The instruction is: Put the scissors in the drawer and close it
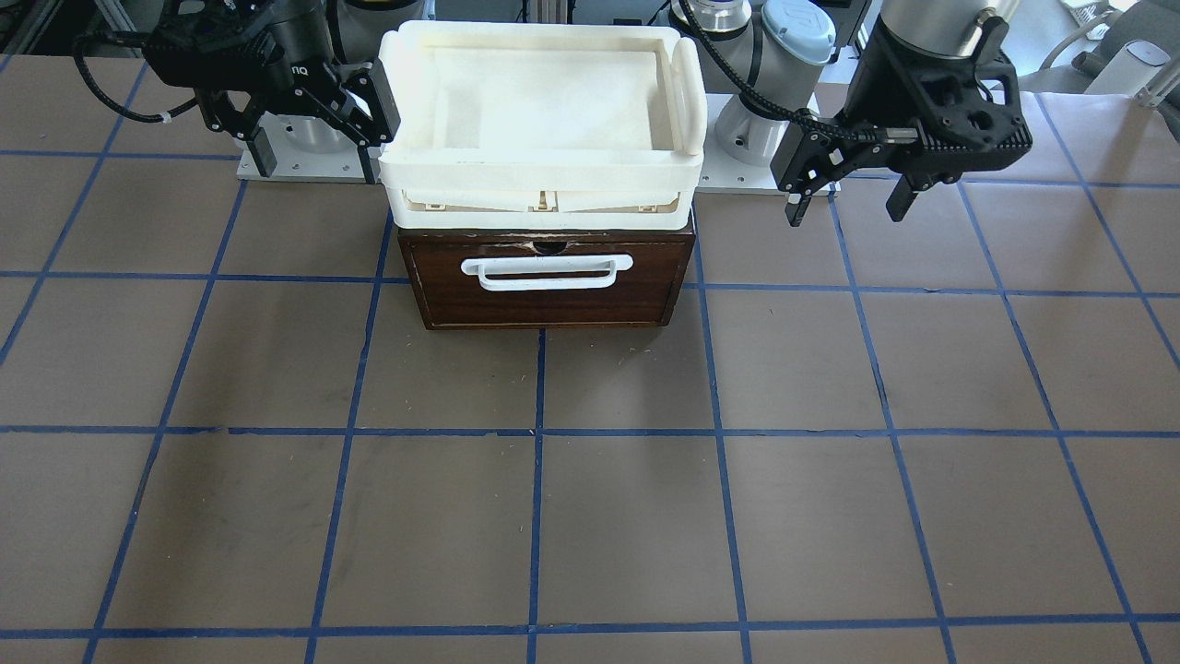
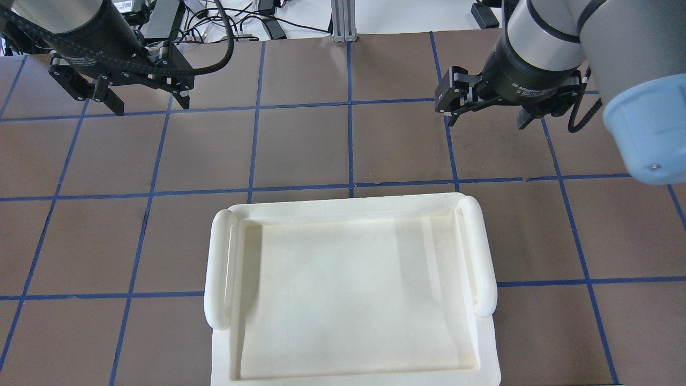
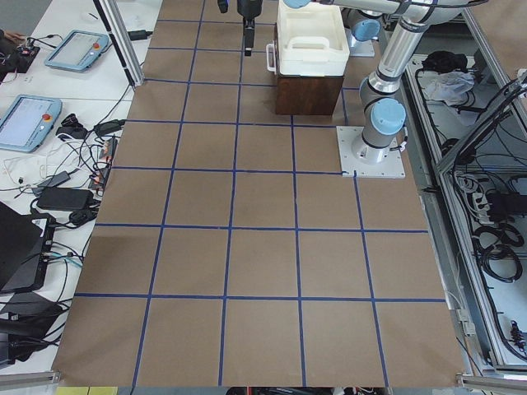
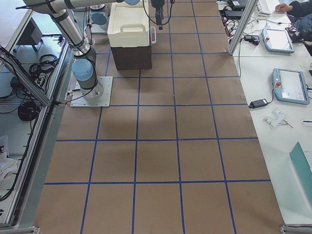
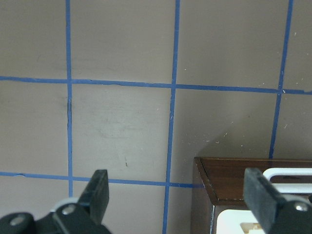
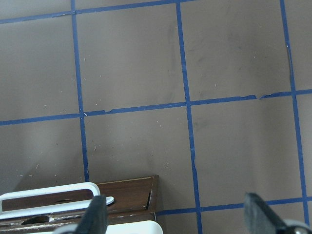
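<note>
Brown shiny wood makes the drawer [image 1: 553, 309] front, and it is pushed shut. Its white bar handle [image 1: 546, 274] is long with round ends. A white plastic tray [image 1: 535, 173] sits on top. From above, my left gripper [image 2: 151, 106] hangs at 10 o'clock from the tray and my right gripper [image 2: 485, 122] at 1 o'clock. Both spread their two black fingers wide and hold nothing. I cannot see the scissors. The table [image 1: 590, 516] is dull brown with blue squares.
</note>
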Robot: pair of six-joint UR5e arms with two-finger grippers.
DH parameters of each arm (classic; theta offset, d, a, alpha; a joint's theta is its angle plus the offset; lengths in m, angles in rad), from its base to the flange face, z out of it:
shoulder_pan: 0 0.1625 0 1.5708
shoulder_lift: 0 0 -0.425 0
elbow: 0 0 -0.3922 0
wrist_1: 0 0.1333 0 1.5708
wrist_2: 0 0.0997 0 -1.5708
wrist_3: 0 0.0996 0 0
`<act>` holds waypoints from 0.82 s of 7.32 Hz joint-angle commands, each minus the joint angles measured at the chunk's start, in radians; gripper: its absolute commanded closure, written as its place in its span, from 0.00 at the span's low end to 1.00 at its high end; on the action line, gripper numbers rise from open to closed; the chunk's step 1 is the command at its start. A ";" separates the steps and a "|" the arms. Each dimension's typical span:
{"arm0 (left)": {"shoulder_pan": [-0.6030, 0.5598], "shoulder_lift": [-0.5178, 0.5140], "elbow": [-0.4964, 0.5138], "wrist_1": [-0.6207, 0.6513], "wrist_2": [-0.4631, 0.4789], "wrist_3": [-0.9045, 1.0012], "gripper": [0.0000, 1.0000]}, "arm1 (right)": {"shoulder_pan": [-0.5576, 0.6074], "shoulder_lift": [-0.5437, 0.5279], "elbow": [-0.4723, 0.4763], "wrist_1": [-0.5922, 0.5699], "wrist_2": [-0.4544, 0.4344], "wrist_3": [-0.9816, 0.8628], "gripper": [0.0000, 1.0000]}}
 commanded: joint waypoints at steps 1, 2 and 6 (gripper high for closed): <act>0.009 -0.016 -0.003 0.002 -0.025 0.006 0.00 | 0.000 -0.001 0.000 0.023 0.002 -0.004 0.00; 0.005 -0.013 -0.003 0.002 -0.026 0.003 0.00 | -0.001 -0.001 0.000 0.022 0.002 -0.007 0.00; -0.004 -0.011 -0.003 0.001 -0.026 -0.004 0.00 | 0.000 -0.001 0.000 0.023 0.001 -0.007 0.00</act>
